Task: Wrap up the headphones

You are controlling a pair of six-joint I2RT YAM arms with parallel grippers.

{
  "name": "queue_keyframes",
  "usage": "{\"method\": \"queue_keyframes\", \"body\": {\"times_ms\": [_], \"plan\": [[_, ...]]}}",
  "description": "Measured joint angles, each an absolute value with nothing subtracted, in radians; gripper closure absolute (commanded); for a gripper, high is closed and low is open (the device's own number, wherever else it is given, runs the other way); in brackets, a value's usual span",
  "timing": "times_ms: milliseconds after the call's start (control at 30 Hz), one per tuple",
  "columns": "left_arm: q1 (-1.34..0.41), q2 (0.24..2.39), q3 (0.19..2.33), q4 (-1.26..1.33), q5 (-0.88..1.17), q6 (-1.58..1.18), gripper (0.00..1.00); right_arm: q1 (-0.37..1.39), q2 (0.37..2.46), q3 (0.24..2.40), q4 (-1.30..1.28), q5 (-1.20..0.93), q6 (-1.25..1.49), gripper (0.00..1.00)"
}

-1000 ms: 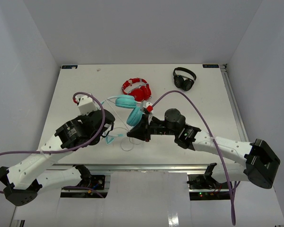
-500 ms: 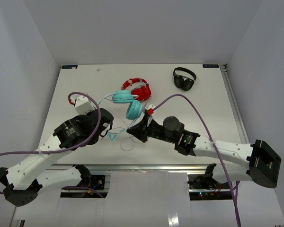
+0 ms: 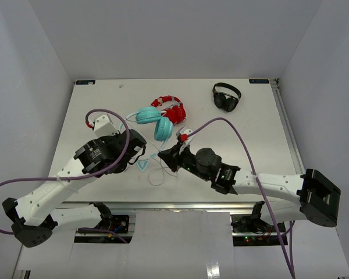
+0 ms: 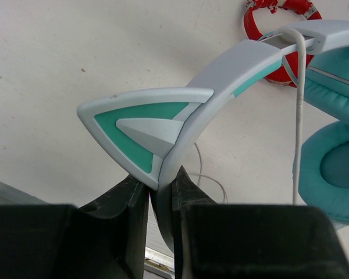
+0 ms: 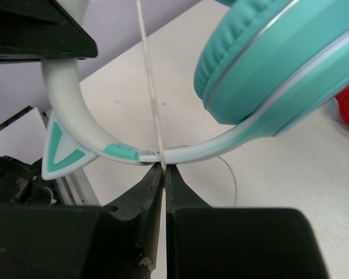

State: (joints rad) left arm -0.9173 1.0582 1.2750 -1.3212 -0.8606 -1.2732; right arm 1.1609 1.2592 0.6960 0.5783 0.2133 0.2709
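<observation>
The teal headphones (image 3: 154,122) are held up over mid-table, ear cups at the far side and pale headband towards me. My left gripper (image 3: 139,153) is shut on the headband (image 4: 221,75) just below a cat-ear point (image 4: 139,128), and holds it off the table. My right gripper (image 3: 163,155) is shut on the thin white cable (image 5: 151,99) right at the headband (image 5: 221,148); the cable runs taut upward from the jaws. A teal ear cup (image 5: 273,58) hangs above the right jaws. A slack loop of cable (image 3: 156,177) lies on the table in front.
Red headphones (image 3: 171,109) lie on the table beyond the teal pair. Black headphones (image 3: 227,96) sit at the back right. The table's front metal edge (image 3: 180,204) runs on the near side of both grippers. My two grippers are close together.
</observation>
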Motion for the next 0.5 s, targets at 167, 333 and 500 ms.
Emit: {"method": "queue_keyframes", "body": {"times_ms": [167,333,500], "plan": [[-0.919,1.084,1.285,-1.349,-0.856,-1.32,1.0,1.172,1.292,0.687,0.594,0.287,0.267,0.92],[-0.92,1.105,1.292,-1.357,-0.854,-1.362,1.0,1.178,1.293,0.67,0.623,0.346,0.267,0.88],[-0.919,1.128,1.323,-1.37,-0.853,-1.388,1.0,1.177,1.313,0.659,0.636,0.403,0.257,0.74]]}}
